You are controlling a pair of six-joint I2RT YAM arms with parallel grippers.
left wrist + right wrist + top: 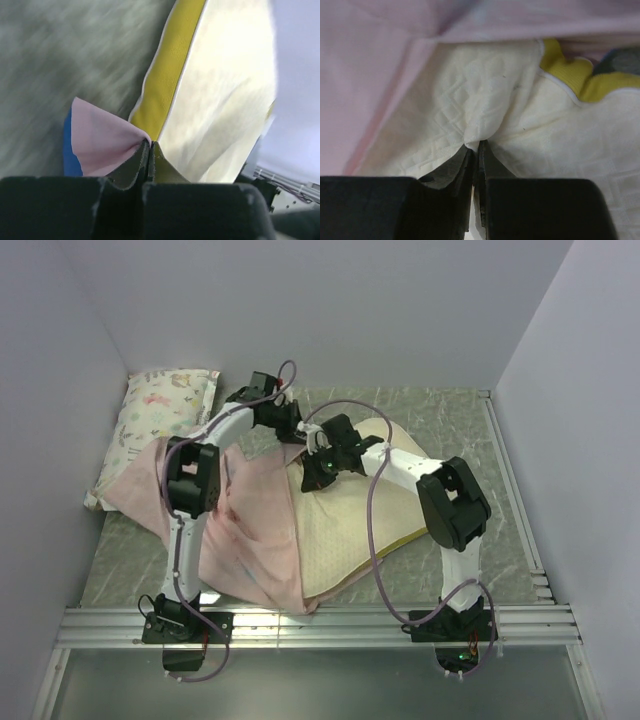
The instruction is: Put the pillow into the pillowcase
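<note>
**While Both Grippers Are Clamped: Pillow and Pillowcase Condition**

Where the grey table carries the work, the pillowcase lies crumpled across its left half, pale pink face up. A blue face shows at one corner in the left wrist view. The pillow lies to its right, angled, cream with a quilted diamond surface and a yellow side band. Its left portion is covered by pink cloth. Whether that portion is inside the case or merely under it cannot be told. A smaller printed pillow rests at the far left corner.

Both arms reach forward and bend inward, with their wrists close together over the pillow's far end.

The left gripper is closed, pinching a pink corner of the pillowcase just beside the yellow band. The right gripper is closed on a raised fold of the pillow's cream cover.
</note>
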